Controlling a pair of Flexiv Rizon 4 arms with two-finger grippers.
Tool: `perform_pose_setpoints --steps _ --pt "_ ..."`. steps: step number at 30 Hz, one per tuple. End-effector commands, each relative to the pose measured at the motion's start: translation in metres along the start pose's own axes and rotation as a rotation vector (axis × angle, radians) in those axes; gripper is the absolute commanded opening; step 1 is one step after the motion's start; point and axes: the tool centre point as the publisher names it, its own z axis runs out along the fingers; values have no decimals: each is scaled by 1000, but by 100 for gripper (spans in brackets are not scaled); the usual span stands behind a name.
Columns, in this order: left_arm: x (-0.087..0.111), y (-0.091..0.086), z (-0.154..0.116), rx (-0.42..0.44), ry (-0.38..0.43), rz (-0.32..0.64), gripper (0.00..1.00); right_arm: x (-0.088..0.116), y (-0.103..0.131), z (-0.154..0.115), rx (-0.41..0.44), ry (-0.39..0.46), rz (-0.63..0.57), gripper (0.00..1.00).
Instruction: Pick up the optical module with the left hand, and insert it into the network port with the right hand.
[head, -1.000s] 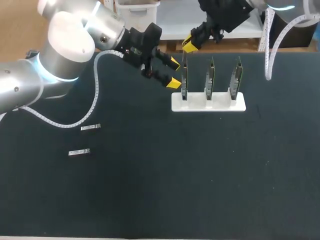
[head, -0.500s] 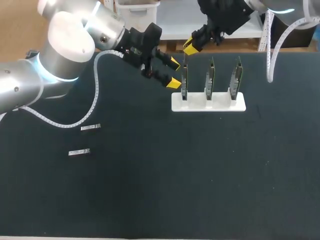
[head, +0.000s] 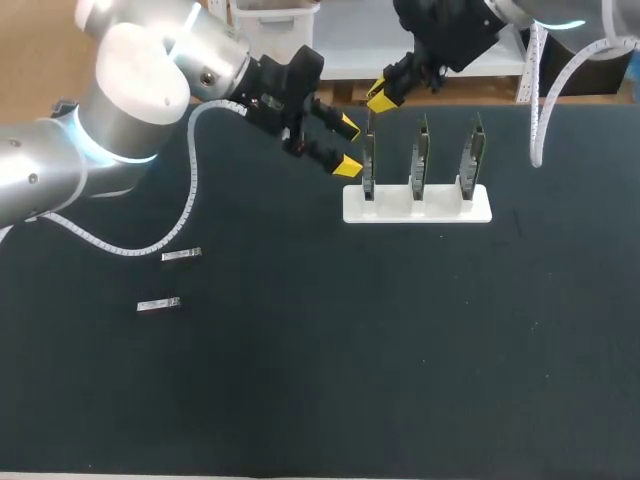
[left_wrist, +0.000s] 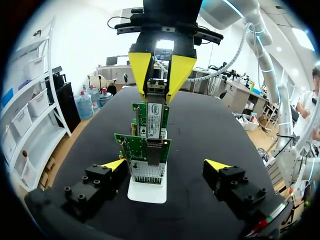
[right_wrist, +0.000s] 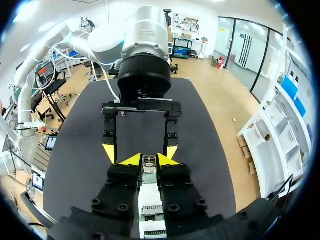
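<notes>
My right gripper (head: 379, 94) is shut on a small silver optical module (left_wrist: 156, 88), also seen between its yellow tips in the right wrist view (right_wrist: 149, 167). It hangs just above the leftmost of three upright green network cards (head: 368, 165) in a white stand (head: 440, 208). Whether the module touches the card's port I cannot tell. My left gripper (head: 349, 146) stands open just left of that card, nothing between its fingers (left_wrist: 116, 165); it faces the row of cards (left_wrist: 145, 152). From the right wrist it shows beyond the module (right_wrist: 140, 151).
Two more silver modules (head: 181, 255) (head: 159, 304) lie flat on the black table at the left. The stand sits near the table's far edge. My left arm's white cable (head: 190, 205) loops over the table's left part.
My right arm has shifted very slightly, its gripper staying over the leftmost card. My left arm has not moved.
</notes>
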Motion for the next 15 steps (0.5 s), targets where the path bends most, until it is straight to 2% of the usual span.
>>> perform_pose_setpoints --steps 1,15 --pt "-1 0 0 -1 4 -2 100 0 -1 2 -5 -1 1 0" --pt "-1 0 0 -1 4 -2 100 -4 1 -2 -4 9 -28 0"
